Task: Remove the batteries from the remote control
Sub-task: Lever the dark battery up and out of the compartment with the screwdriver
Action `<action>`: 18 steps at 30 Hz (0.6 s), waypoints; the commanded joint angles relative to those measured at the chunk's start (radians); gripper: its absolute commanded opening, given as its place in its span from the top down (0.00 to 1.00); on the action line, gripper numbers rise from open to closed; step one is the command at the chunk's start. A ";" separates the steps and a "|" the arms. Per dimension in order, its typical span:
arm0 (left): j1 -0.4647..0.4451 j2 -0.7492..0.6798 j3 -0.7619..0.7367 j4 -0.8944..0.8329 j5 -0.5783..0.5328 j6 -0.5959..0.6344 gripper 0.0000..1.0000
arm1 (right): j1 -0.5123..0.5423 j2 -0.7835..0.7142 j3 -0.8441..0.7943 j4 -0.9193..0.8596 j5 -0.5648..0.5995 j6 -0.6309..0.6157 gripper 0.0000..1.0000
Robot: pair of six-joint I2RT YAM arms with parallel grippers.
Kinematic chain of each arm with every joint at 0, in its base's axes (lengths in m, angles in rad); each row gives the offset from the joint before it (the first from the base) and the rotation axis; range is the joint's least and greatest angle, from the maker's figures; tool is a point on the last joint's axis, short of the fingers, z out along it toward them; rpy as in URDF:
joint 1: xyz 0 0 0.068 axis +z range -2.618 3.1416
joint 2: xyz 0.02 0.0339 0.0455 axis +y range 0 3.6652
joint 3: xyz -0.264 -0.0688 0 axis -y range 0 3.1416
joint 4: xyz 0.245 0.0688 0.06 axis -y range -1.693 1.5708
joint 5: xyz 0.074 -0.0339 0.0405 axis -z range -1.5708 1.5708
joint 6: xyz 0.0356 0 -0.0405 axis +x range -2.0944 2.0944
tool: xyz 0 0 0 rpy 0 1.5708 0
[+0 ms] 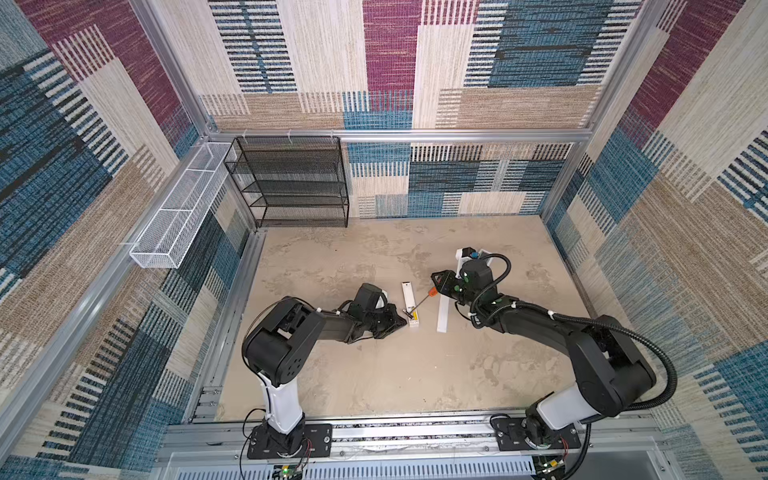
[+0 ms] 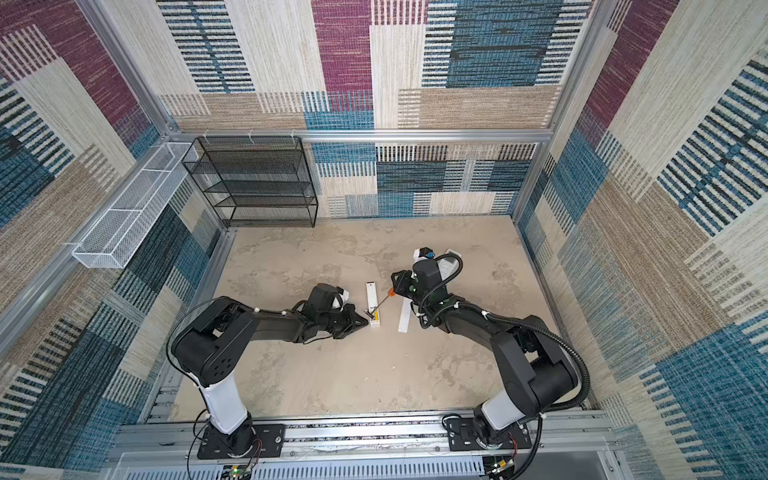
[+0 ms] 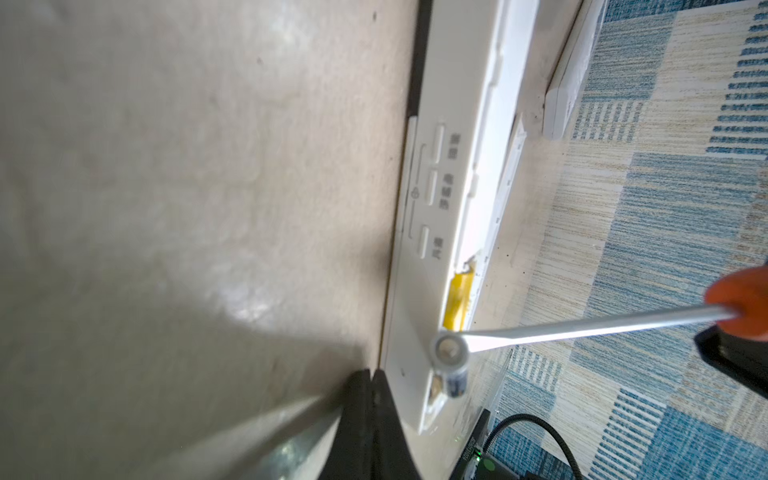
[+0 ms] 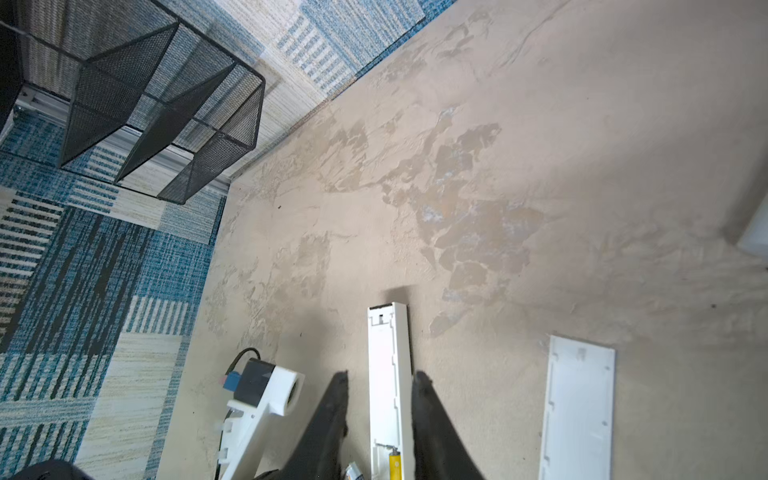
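While our left gripper (image 3: 370, 376) sits closed beside the remote (image 3: 465, 104), our right gripper (image 1: 436, 281) clamps the screwdriver (image 3: 582, 329), tip against a raised battery (image 3: 451, 355).

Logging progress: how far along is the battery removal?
Done: cover off, beside the remote. In hand: the right gripper's screwdriver tip sits at a battery tipped up from its bay; the left gripper is shut beside the remote. Left: take that battery out, then the seated yellow battery.
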 commanded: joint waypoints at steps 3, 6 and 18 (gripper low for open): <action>-0.004 0.005 0.006 -0.012 -0.021 0.019 1.00 | 0.012 -0.011 0.011 0.001 0.014 -0.011 1.00; -0.003 0.003 0.009 -0.018 -0.023 0.022 1.00 | 0.017 -0.009 0.010 -0.001 0.016 -0.011 1.00; -0.003 -0.025 0.000 -0.076 -0.039 0.048 1.00 | 0.022 -0.027 0.019 -0.024 0.034 -0.031 1.00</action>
